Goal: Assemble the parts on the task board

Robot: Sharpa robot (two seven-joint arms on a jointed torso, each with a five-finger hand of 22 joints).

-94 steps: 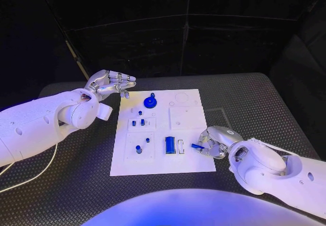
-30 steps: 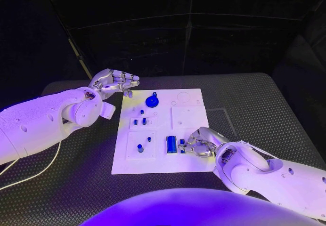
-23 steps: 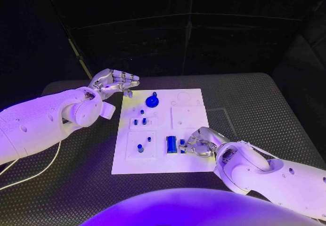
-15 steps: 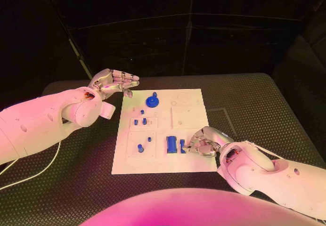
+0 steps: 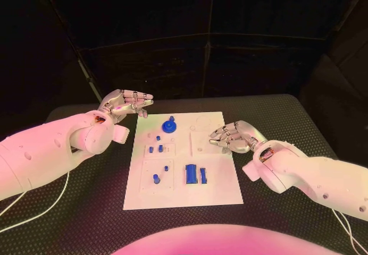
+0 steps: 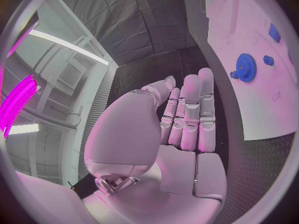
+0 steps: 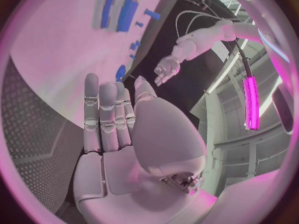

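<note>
The white task board (image 5: 211,191) lies in the middle of the table. On it are a blue gear (image 5: 168,126) at the far end, several small blue pegs (image 5: 156,178), a wide blue block (image 5: 190,174) and a narrow blue piece (image 5: 203,176) right beside it. My right hand (image 5: 232,136) hovers over the board's right edge, fingers apart, holding nothing. My left hand (image 5: 126,102) is raised off the board's far left corner, open and empty. The right wrist view shows the right hand (image 7: 118,129), the block (image 7: 127,14) and the narrow piece (image 7: 109,10); the left wrist view shows the left hand (image 6: 187,129) and the gear (image 6: 244,67).
The board lies on a black textured table (image 5: 291,122) with bare mat on both sides. A white cable (image 5: 46,196) trails across the mat under my left arm. Dark curtains stand behind the table's far edge.
My right hand has let go of the narrow blue piece, which now sits beside the blue block, and has lifted away toward the board's far right. The left hand has barely moved.
</note>
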